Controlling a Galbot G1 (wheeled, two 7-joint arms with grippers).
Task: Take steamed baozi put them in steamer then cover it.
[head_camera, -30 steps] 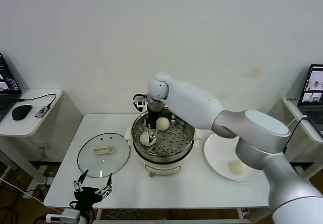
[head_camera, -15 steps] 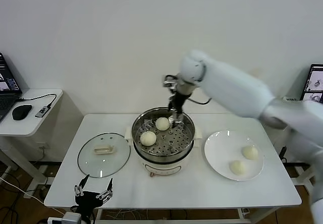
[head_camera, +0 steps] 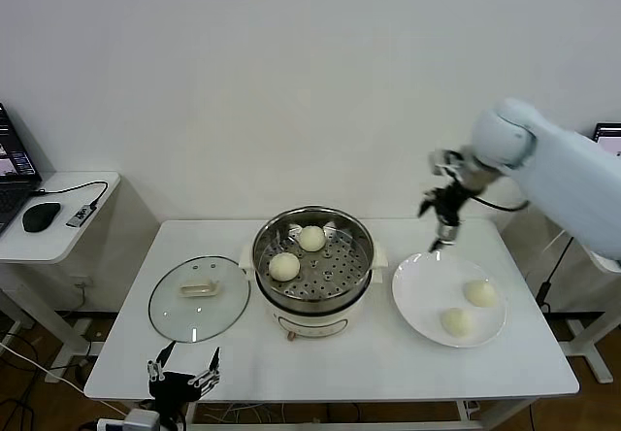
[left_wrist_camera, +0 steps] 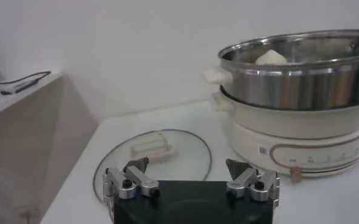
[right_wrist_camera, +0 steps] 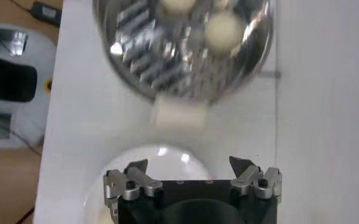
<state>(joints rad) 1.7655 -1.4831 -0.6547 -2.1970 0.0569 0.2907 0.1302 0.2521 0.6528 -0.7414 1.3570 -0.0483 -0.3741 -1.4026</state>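
The steamer [head_camera: 361, 268] stands mid-table with two steamed baozi [head_camera: 284, 266] [head_camera: 311, 238] on its perforated tray. Two more baozi [head_camera: 480, 292] [head_camera: 456, 322] lie on the white plate [head_camera: 422, 290] to its right. My right gripper [head_camera: 440, 237] hangs open and empty above the plate's far left edge. The right wrist view shows the steamer [right_wrist_camera: 130, 58], two baozi [right_wrist_camera: 225, 29] [right_wrist_camera: 178, 5] and the plate's rim [right_wrist_camera: 161, 159] beyond the open right gripper [right_wrist_camera: 191, 165]. The cover [head_camera: 199, 297] lies flat left of the steamer. My left gripper [head_camera: 182, 366] waits open near the table's front left edge, facing the cover [left_wrist_camera: 167, 167].
A side desk [head_camera: 58, 227] with a mouse and a laptop stands to the left. Another laptop [head_camera: 606, 149] sits at the far right. The steamer's cream base [left_wrist_camera: 301, 131] rises just beyond the cover in the left wrist view.
My right arm has lifted out of the steamer and swung right to above the plate, leaving a baozi on the tray. The left gripper has hardly moved.
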